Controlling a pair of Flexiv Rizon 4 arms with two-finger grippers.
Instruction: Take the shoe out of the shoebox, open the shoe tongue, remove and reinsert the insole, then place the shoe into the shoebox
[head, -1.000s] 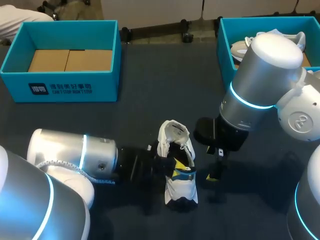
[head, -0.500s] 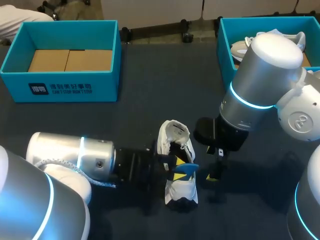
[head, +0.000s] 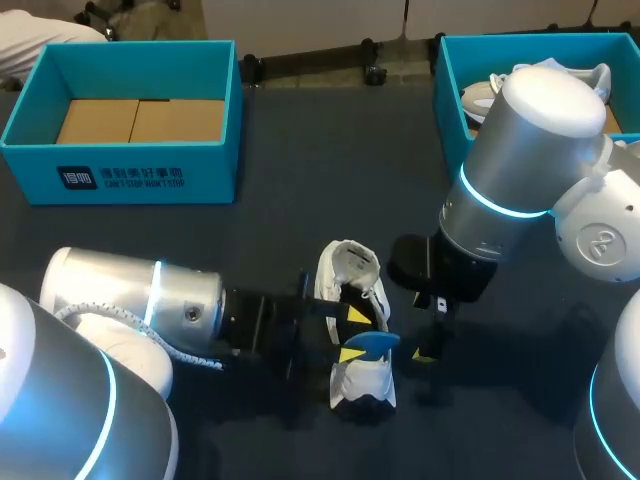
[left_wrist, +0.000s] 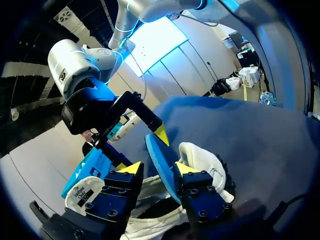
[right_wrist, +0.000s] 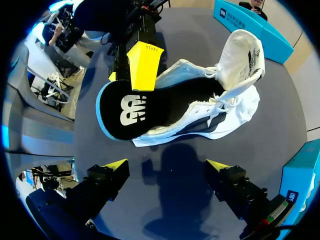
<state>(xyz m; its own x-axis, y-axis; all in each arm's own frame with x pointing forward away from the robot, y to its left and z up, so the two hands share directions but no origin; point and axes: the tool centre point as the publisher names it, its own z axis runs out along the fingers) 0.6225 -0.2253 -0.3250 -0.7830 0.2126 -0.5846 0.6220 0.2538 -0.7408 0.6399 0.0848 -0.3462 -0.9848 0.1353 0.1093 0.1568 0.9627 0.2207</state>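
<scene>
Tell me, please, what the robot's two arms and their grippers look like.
The left arm and right arm are thick silver-grey cylinders with glowing cyan joint rings; a pale braided cable hugs the left. The left gripper and right gripper are black, blocky, screw-studded, with wedge-shaped bright yellow tips.

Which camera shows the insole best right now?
Right wrist view: the insole shows its broad black face and blue rim, partly out of the shoe. The head view gives only a blue sliver; the left wrist view sees it edge-on between the fingers of the left gripper.
</scene>
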